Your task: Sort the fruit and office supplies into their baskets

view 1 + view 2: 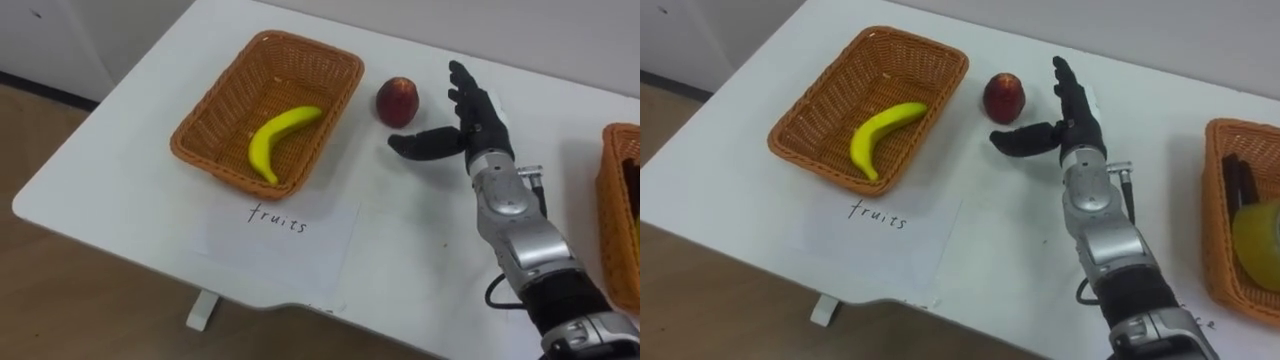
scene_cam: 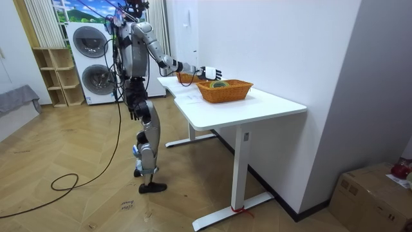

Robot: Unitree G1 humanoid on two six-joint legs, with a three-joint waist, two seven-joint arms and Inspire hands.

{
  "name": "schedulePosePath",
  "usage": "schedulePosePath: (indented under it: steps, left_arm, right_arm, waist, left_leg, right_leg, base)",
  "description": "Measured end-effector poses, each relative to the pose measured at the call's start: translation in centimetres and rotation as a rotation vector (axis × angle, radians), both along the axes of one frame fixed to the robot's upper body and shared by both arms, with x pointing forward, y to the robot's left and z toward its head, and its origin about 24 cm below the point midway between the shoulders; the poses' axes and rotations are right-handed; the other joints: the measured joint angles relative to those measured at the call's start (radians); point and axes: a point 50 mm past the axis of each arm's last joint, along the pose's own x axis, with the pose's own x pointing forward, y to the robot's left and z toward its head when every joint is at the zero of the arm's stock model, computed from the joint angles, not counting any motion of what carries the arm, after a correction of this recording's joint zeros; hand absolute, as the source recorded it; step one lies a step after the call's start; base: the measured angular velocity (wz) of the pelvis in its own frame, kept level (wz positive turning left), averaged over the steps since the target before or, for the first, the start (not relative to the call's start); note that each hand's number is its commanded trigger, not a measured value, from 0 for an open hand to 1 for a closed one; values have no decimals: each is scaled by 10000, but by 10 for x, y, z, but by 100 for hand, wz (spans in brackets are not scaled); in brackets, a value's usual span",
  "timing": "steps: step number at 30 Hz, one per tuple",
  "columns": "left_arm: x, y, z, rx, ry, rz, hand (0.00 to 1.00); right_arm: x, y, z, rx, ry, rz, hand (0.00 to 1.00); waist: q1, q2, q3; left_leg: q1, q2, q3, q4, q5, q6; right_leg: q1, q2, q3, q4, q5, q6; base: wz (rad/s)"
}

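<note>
While the apple lies loose on the white table, the step in hand is judged to be the reach for it. The right hand is held just right of the apple, close but apart. Its fingers are straight & spread, the thumb is stuck out left toward the fruit, and nothing is gripped.

Next move, as judged: the hand must be brought left until the apple sits between thumb & fingers, then closed round it. The apple is round and could be nudged into a roll if struck off-centre. After that, a short carry left over the rim of the fruit basket is called for; it stands just left of the apple.

Count:
- Baskets: 2. The second basket is at far right.
- Banana: 1, already in the fruit basket.
- Apple: 1.
- Paper sheet: 1, handwritten, near side of the fruit basket.
- In the second basket: 1 dark item & 1 yellow-green round thing, neither identifiable.
</note>
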Motion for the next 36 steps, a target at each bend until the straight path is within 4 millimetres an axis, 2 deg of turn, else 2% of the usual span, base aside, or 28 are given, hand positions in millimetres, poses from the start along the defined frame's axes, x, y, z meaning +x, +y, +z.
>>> schedulePosePath:
  steps: [4, 12, 17, 36]
  left_arm:
    - [0, 0, 0, 5, 37, 13, 0]
    - [1, 0, 0, -77, 25, 11, 0]
    - [4, -2, -2, -196, 79, -6, 0]
    - [17, -5, -3, -350, 136, -142, 0]
  right_arm:
    - [0, -2, -5, 217, 309, -14, 0]
    - [10, -4, -2, 76, 457, -145, 0]
    - [14, -5, -1, -342, 518, -261, 0]
    - [17, -10, 5, -1249, -118, -481, 0]
  waist:
    - [13, -28, 23]
    - [4, -46, 45]
    - [44, 58, 113]
    - [409, 133, 107]
  left_leg:
    - [9, -2, 1, -1, 9, 13]
    - [-151, -31, -19, 52, 26, 39]
    - [-234, -31, -49, 87, 25, 39]
    - [-859, -10, -52, 291, 44, 34]
  right_leg:
    - [-60, -78, -7, 74, -2, 4]
    - [-181, -127, -96, 87, -2, 4]
    - [-203, -114, -168, 87, -2, 3]
    - [-759, -45, -186, 117, 43, -45]
  base:
    - [0]
    - [2]
    - [4]
    - [-1]
